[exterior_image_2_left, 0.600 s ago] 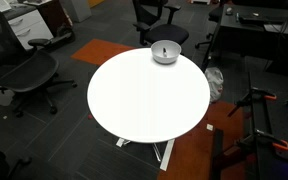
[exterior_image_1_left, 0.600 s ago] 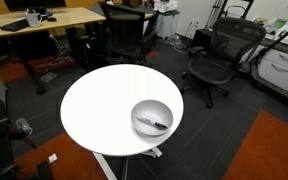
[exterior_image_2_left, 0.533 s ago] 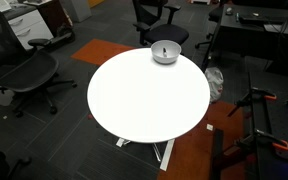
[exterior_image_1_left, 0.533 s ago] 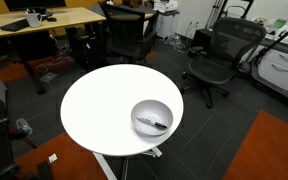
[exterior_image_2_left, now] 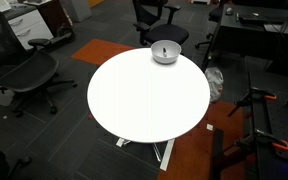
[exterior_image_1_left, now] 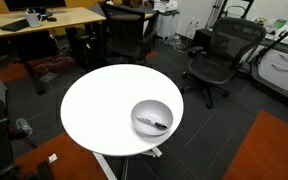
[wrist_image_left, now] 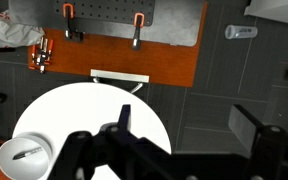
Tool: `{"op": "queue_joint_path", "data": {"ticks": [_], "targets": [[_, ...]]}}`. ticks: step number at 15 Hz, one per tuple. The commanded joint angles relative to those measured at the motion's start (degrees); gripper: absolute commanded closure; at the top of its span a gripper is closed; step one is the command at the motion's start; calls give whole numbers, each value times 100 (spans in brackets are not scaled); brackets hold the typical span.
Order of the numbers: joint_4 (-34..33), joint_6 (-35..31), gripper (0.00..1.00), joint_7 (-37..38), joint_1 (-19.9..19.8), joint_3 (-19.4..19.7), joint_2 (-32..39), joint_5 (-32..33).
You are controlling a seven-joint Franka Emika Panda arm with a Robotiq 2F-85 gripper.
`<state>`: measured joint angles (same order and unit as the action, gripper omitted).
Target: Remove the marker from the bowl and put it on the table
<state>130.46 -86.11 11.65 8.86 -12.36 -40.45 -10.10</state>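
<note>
A round white table (exterior_image_1_left: 99, 110) stands in the room; it shows in both exterior views (exterior_image_2_left: 144, 100) and in the wrist view (wrist_image_left: 79, 115). A grey-silver bowl (exterior_image_1_left: 141, 108) sits near its edge, also in an exterior view (exterior_image_2_left: 172, 55) and in the wrist view (wrist_image_left: 6, 160). A small dark marker (exterior_image_1_left: 157, 124) lies inside the bowl (wrist_image_left: 28, 151). My gripper (wrist_image_left: 189, 122) shows only in the wrist view, high above the floor and table, far from the bowl. Its jaws are wide apart and empty.
Black office chairs (exterior_image_1_left: 219, 55) stand around the table, also in an exterior view (exterior_image_2_left: 29, 75). A wooden desk (exterior_image_1_left: 44, 20) is at the back. An orange floor patch (wrist_image_left: 134, 55) and a tool rack (wrist_image_left: 104, 20) lie beyond the table.
</note>
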Motion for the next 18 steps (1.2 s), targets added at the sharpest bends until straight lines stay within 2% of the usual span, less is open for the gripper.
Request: {"op": "queue_joint_path", "data": {"ticks": [1,5,11,15,18], "targets": [[12,-775,0,198,-472,283,198,7],[105,-2070,0,370,-1021,638,662,139],[9,-4188,0,971,-1667,1068,2044,225],[-150,-5327,0,1593,-1933,1255,3107,478],[-350,-5764,0,2177,-2000,1428,3811,774]]}}
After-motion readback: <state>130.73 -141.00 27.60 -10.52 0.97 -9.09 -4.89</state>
